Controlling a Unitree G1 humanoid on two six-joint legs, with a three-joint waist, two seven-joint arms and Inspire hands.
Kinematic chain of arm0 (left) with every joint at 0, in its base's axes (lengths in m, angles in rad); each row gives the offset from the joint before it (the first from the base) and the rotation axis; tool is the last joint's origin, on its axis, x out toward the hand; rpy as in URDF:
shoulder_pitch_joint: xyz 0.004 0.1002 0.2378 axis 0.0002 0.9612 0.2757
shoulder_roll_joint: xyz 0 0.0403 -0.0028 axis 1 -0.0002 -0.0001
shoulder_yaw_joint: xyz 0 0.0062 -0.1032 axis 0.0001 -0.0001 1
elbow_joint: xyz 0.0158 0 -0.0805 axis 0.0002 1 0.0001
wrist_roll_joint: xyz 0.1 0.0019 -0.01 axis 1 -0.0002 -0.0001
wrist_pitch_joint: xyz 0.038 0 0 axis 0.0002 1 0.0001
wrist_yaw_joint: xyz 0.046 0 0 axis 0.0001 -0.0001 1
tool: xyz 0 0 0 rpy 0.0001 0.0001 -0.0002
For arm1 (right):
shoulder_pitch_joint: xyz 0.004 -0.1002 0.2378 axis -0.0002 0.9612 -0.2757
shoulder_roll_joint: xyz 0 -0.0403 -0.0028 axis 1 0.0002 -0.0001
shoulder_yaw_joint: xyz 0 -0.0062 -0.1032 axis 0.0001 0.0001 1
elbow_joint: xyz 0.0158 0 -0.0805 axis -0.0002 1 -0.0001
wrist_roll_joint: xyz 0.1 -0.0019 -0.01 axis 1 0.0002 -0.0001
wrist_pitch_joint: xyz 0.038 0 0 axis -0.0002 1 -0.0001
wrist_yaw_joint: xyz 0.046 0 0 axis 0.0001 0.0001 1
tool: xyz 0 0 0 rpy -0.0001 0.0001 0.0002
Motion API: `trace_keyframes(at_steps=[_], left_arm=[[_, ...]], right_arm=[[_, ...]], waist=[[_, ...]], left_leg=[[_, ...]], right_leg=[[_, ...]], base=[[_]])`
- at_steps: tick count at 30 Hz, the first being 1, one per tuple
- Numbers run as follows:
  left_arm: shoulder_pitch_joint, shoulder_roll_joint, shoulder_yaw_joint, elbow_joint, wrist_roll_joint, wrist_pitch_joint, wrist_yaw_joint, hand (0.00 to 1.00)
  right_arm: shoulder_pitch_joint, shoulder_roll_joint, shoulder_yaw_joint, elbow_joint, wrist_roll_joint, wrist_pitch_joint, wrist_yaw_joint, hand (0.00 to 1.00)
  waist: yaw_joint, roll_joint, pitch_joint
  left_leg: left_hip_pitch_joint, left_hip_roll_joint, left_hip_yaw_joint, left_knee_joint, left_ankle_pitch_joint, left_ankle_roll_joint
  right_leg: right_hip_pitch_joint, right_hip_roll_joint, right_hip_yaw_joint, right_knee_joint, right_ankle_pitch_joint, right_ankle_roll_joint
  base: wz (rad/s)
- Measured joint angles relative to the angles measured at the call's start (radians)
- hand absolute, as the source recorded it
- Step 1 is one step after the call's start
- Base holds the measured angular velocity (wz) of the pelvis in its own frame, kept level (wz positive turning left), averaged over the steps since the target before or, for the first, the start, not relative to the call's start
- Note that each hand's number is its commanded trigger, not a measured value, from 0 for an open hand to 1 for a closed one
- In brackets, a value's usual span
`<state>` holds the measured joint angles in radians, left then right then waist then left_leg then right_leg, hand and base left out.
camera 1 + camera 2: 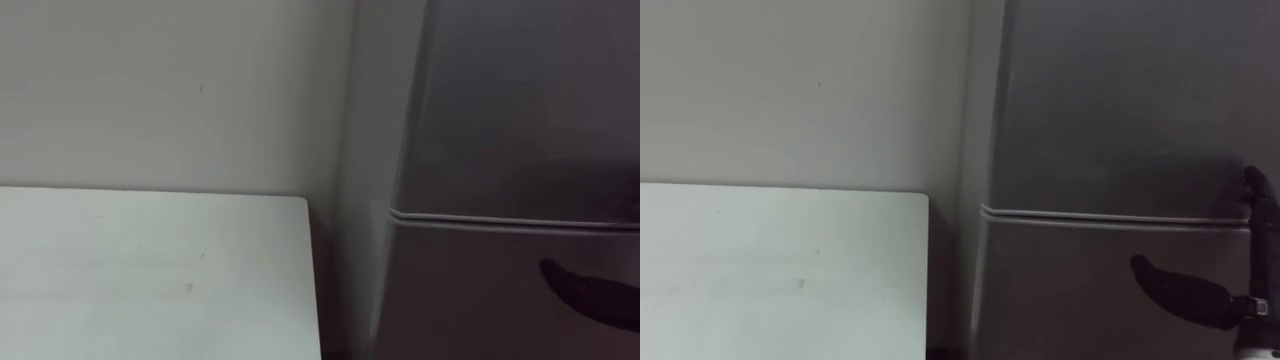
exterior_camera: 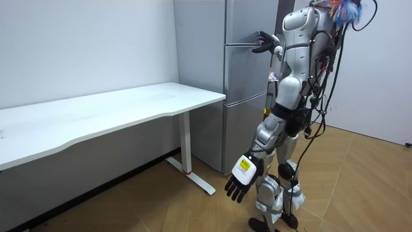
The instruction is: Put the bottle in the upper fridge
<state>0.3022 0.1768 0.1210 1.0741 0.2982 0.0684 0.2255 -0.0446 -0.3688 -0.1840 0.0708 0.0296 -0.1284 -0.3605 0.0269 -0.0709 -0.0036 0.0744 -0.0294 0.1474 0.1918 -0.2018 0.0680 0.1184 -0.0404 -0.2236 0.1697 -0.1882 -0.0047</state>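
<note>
Though cropped, right hand [image 1: 1185, 292] at fridge [image 1: 1110, 110].

the fridge [image 1: 1120, 120] stands at the right of the frame, its upper door [image 1: 1110, 90] and lower door [image 1: 1060, 290] shut flush at the seam, barring the inside. the right robot hand [image 1: 1205, 300] hangs before the lower door at lower right. a narrow dark gap parts the fridge from the counter [image 1: 780, 270] at lower left; above the counter there is open air up to the wall [image 1: 790, 80].
</note>
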Motion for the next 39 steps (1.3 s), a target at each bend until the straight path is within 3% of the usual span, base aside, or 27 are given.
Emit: trace_keyframes(at_steps=[10, 15, 19, 26, 33, 39], left_arm=[[0.0, 0.0, 0.005, -0.038, 0.019, 0.018, -0.022, 0.0], [-0.005, -0.001, 0.045, -0.042, 0.021, 0.018, -0.043, 0.0], [-0.005, 0.004, 0.052, -0.041, 0.02, 0.019, -0.043, 0.0], [0.0, 0.027, 0.053, -0.042, 0.02, 0.014, -0.042, 0.0], [0.005, 0.032, 0.053, -0.042, 0.019, 0.005, -0.028, 0.0], [0.002, 0.031, 0.052, -0.044, 0.02, -0.009, 0.001, 0.0]], right_arm=[[-0.024, -0.005, -0.008, 0.006, -0.012, 0.043, 0.004, 0.0], [-0.057, -0.011, -0.006, 0.036, -0.011, 0.065, 0.005, 0.0], [-0.08, -0.05, 0.005, 0.076, 0.007, 0.087, 0.014, 0.0], [-0.114, -0.109, 0.003, 0.114, 0.081, 0.115, -0.002, 0.0], [-0.115, -0.109, 0.001, 0.109, 0.097, 0.105, -0.07, 0.0], [-0.071, -0.108, -0.037, 0.095, 0.17, 0.072, -0.111, 0.0]], waist=[[0.0, -0.001, -0.0022], [0.0, -0.01, -0.0023], [0.0, -0.028, 0.0031], [0.002, -0.038, 0.0019], [0.002, -0.03, 0.0022], [0.002, -0.02, 0.0021]], left_leg=[[-0.012, 0.0, 0.0, 0.007, 0.002, 0.004], [-0.017, -0.002, -0.002, 0.008, 0.005, 0.008], [-0.018, -0.004, -0.003, 0.008, 0.008, 0.012], [-0.036, -0.005, -0.007, 0.014, 0.017, 0.019], [-0.036, -0.005, -0.007, 0.013, 0.017, 0.019], [-0.028, -0.005, -0.007, 0.006, 0.017, 0.018]], right_leg=[[-0.009, -0.001, -0.001, 0.002, 0.006, 0.001], [-0.015, -0.002, -0.002, 0.006, 0.008, 0.001], [-0.018, -0.003, 0.0, 0.005, 0.015, 0.003], [-0.032, -0.004, 0.001, 0.003, 0.028, 0.011], [-0.032, -0.003, 0.0, 0.0, 0.03, 0.008], [-0.024, 0.001, 0.008, -0.001, 0.029, 0.008]], base=[[0.0], [0.0], [0.0], [0.0], [0.01], [0.02]])
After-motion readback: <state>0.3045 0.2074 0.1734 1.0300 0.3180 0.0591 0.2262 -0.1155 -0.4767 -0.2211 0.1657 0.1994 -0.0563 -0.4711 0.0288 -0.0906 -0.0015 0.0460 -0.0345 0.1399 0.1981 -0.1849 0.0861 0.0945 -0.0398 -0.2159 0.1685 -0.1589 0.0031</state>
